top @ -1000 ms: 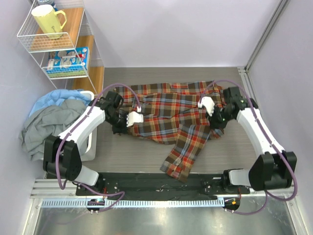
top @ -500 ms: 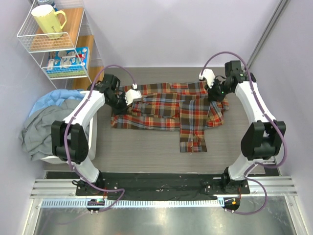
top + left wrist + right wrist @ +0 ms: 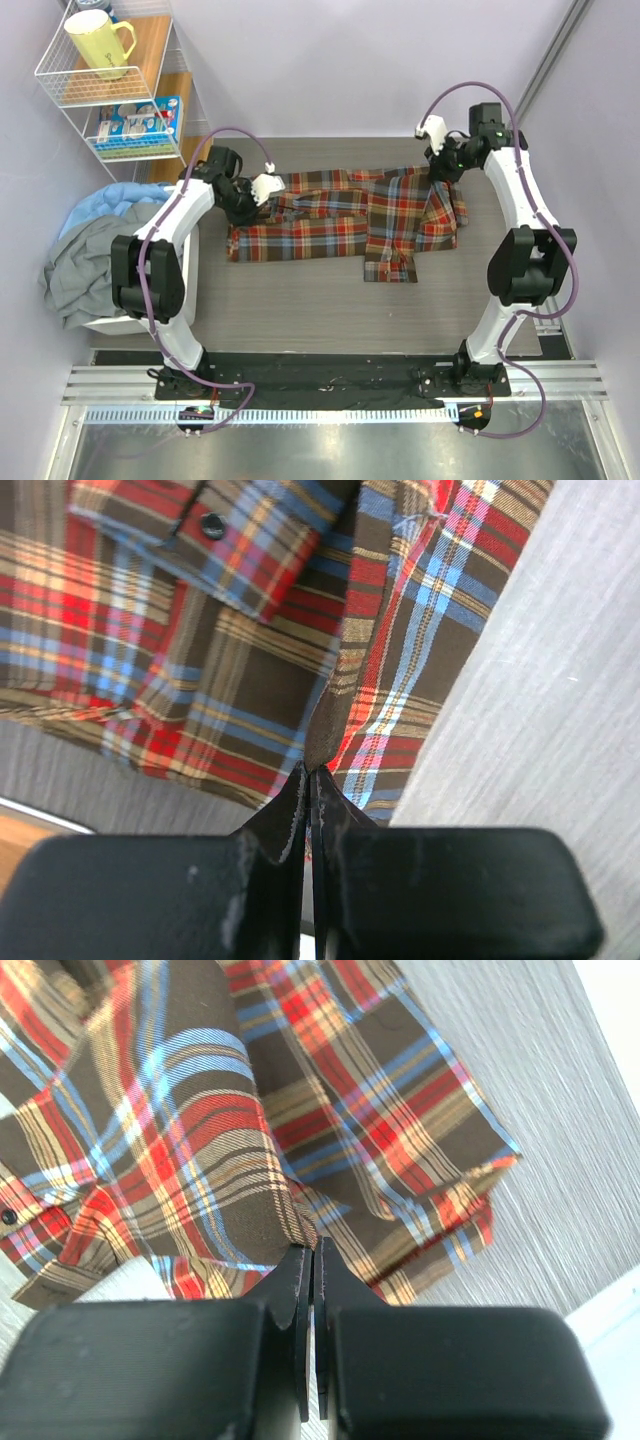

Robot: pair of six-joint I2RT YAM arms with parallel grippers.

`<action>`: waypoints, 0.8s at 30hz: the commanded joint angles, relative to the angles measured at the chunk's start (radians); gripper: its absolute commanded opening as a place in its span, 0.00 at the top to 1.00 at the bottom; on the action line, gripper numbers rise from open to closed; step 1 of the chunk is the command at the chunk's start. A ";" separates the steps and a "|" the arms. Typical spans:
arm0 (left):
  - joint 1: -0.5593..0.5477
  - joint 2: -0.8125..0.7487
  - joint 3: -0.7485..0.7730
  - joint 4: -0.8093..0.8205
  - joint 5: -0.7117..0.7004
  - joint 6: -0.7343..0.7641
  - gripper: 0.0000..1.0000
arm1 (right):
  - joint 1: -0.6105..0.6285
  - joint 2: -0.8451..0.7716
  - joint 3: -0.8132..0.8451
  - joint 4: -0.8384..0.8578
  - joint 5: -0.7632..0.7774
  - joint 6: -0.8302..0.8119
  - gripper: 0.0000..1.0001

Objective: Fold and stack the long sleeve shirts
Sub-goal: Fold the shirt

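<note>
Shirt (image 3: 340, 215) farther back, edges seemingly in left fingers (image 3: 285, 815), right fingers (image 3: 290, 1285).

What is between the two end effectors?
The shirt, partly folded and rumpled. The left end effector and right end effector each pinch one edge of it. The top view shows this best.

The shirt (image 3: 340, 215) is soft, matt woven flannel cloth with a slightly fuzzy nap. Its small dark button (image 3: 212, 525) looks smooth and glossy, like plastic, and the desk (image 3: 300, 290) under it is a matt grey surface with a fine streaked grain. The jaws are matt black plastic, faintly scuffed, on a left arm (image 3: 180, 220) and right arm (image 3: 515, 195) with smooth white shells. The rack (image 3: 60, 88) is white coated wire with wooden shelves (image 3: 145, 45), the yellow mug (image 3: 97, 42) is glossy, the heap of clothes (image 3: 90, 250) is matt grey and pale-blue cloth, and the near strip (image 3: 330, 455) is brushed metal.
</note>
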 commanded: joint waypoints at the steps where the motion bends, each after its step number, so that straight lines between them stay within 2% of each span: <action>1: 0.013 -0.022 0.007 0.074 0.006 -0.020 1.00 | -0.034 -0.009 0.041 0.041 -0.042 0.006 0.99; 24: 0.018 0.064 0.040 0.198 -0.069 -0.065 1.00 | -0.033 0.095 0.162 0.122 -0.049 0.075 0.99</action>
